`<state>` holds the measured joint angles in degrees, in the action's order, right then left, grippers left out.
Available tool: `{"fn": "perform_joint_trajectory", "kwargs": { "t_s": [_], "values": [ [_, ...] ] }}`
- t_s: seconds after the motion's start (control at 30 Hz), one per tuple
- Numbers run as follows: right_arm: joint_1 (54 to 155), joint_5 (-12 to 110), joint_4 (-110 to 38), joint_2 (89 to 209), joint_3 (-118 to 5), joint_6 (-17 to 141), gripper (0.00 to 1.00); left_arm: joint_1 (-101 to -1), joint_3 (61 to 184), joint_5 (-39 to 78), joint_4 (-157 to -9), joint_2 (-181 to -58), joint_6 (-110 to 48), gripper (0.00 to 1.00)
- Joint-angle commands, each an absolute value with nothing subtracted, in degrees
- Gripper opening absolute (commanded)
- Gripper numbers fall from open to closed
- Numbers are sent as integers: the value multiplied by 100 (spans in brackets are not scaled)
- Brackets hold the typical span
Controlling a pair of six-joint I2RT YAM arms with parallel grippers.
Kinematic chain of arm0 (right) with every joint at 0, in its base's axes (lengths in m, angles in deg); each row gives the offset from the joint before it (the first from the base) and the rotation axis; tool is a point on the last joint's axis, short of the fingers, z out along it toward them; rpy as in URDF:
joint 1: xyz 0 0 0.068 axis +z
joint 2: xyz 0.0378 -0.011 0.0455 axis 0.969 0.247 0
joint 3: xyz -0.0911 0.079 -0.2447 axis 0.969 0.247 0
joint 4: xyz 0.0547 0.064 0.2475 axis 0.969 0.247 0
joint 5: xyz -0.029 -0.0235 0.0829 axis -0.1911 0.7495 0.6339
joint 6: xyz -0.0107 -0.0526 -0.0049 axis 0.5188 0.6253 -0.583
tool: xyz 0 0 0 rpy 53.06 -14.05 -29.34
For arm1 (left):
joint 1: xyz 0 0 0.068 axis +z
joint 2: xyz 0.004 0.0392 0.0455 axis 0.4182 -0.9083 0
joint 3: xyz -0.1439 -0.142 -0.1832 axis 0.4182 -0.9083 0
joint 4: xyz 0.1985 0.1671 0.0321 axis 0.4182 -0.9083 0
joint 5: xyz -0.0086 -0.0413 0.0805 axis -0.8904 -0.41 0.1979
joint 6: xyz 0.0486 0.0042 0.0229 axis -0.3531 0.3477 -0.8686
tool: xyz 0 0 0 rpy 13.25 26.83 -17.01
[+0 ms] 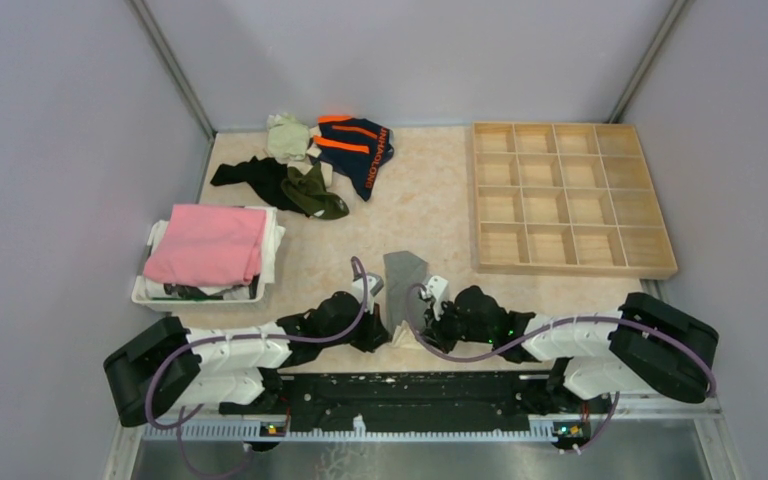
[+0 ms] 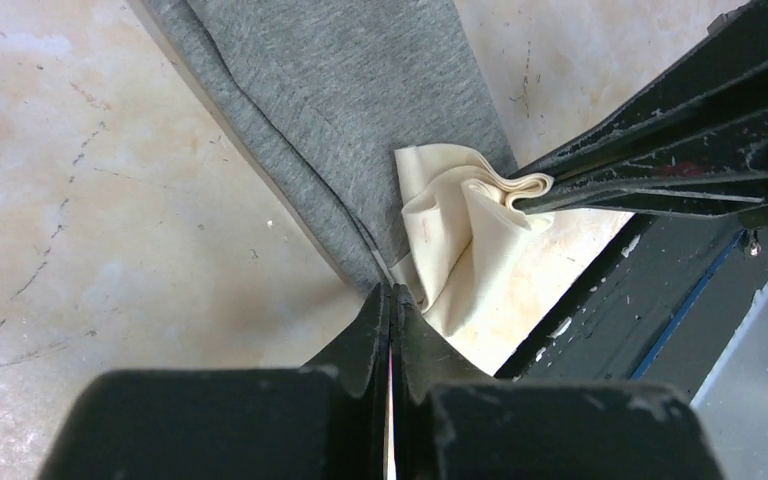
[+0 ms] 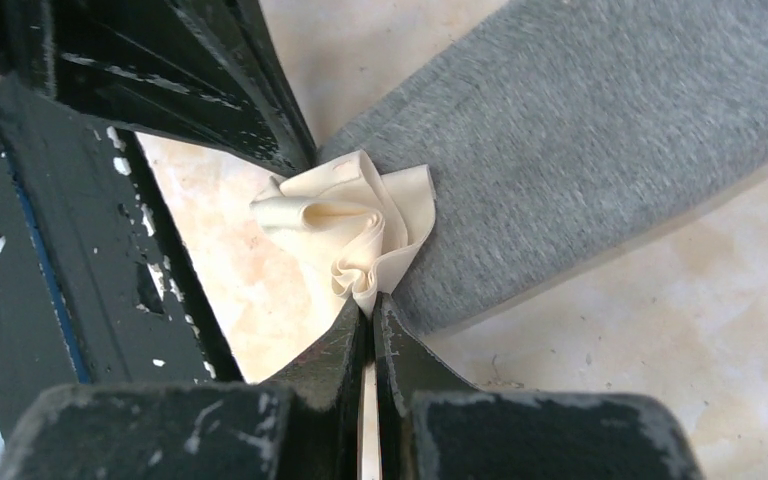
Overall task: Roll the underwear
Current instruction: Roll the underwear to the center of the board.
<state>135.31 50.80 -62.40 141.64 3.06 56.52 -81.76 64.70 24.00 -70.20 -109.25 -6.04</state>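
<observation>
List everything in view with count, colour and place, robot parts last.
grey underwear: one, grey with cream waistband, near centre
underwear pile: several, navy-orange, olive, black, pale, far left
basket: one, white, left side
pink cloth: one, pink, folded atop basket
wooden tray: one, light wood, empty compartments, right
table: one, beige
left gripper: one, black, shut on grey underwear
right gripper: one, black, shut on its waistband

Robot lab cell, not a home. Plain grey panels [image 1: 60, 150] close in three sides, metal struts [image 1: 172, 65] in the corners. Mottled beige surface [image 1: 420, 210] carries underwear [image 1: 360, 150] and a wooden grid tray [image 1: 575, 270]; left arm [image 1: 230, 350] and right arm [image 1: 580, 340] bolted to a black rail [image 1: 400, 400]
</observation>
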Motion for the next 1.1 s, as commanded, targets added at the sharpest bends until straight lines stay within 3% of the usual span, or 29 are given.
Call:
{"fn": "perform_joint_trajectory", "kwargs": {
  "t_s": [0.0,0.5,0.8,1.07],
  "values": [
    [13377,5087,-6162,14245,-6,5444,0,-8167,6479,2443,-7035,-10789,-599,0],
    [13146,5366,-6041,14527,-418,5507,0,-8168,6507,2610,-7294,-10462,-519,0],
    [13072,5420,-5823,14714,-511,5541,0,-8168,6576,3500,-8244,-9052,-232,0],
    [13013,5491,-5868,14731,-487,5470,0,-8191,6549,2129,-6930,-9489,-921,0]
  ]
}}
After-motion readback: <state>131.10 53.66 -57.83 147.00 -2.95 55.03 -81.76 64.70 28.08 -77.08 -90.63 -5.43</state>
